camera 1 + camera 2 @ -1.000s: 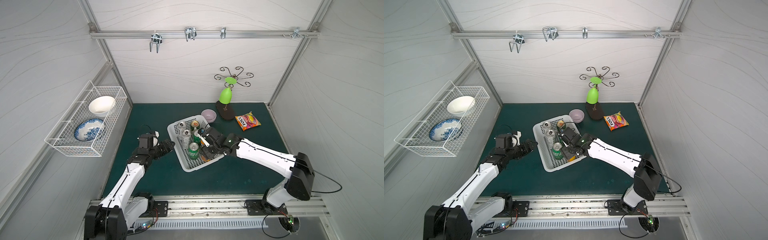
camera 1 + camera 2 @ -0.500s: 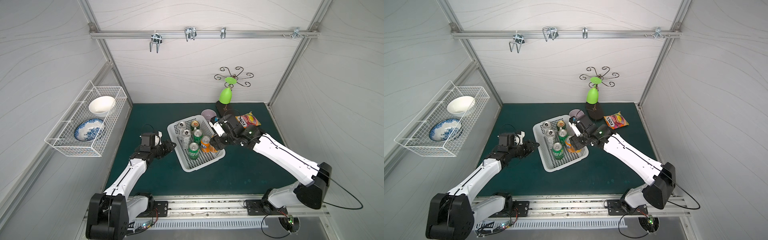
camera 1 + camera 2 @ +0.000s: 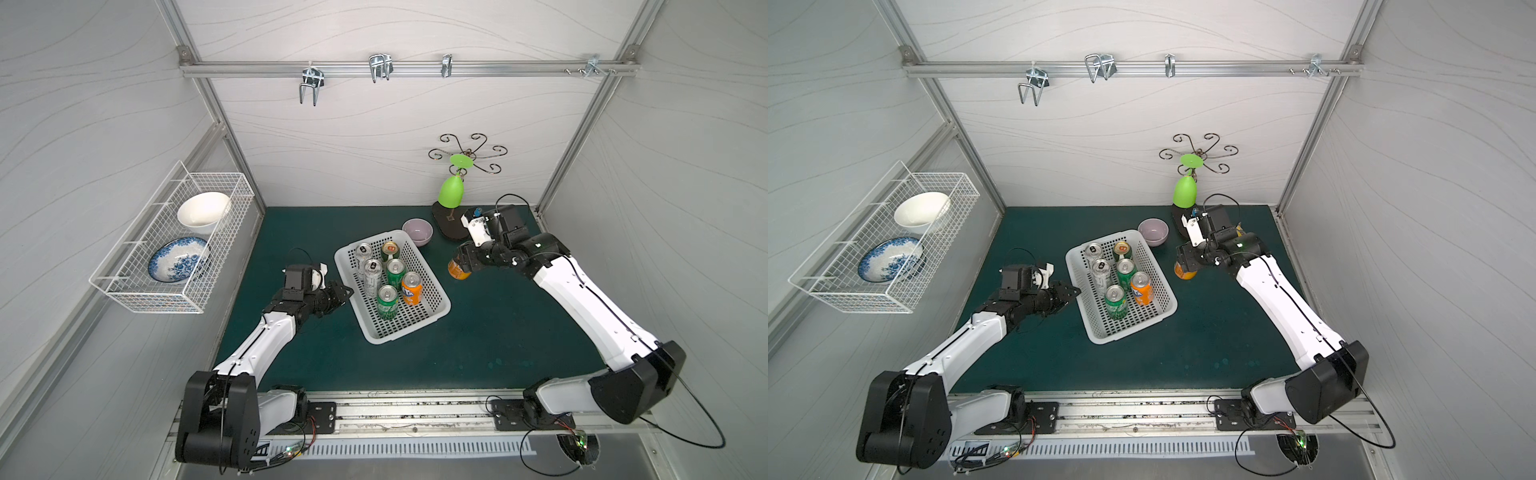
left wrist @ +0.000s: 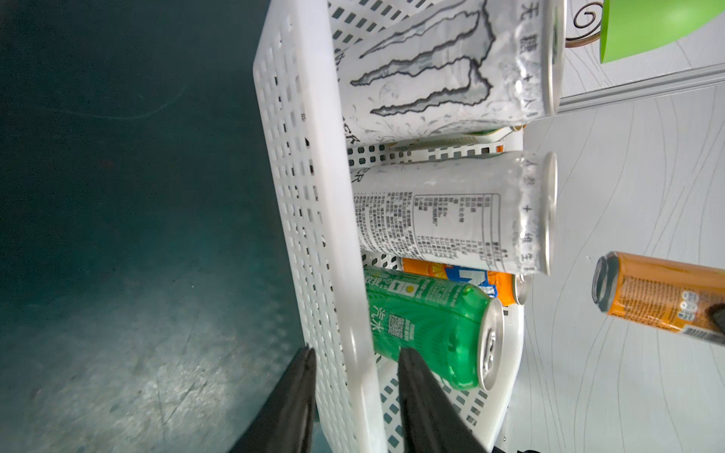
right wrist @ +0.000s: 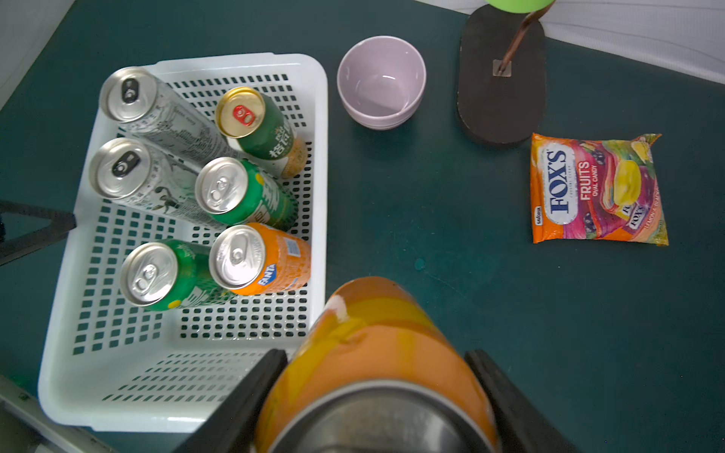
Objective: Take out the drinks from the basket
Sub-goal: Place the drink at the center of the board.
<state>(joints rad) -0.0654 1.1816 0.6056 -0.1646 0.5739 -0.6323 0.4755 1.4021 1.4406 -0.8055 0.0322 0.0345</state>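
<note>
Holding orange can [image 5: 376,321] outside basket [image 5: 321,196]; straddling its rim.
Right gripper [image 5: 374,355] pinched on the can, basket wall just beside one jaw, bare mat [image 5: 431,219] beyond the tips; left gripper [image 4: 355,350] astride the rim, green can [image 4: 427,325] just past inner jaw; clamped or not, cannot tell.

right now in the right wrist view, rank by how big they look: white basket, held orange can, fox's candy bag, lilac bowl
1. white basket
2. held orange can, inflated by nearness to the camera
3. Fox's candy bag
4. lilac bowl
</note>
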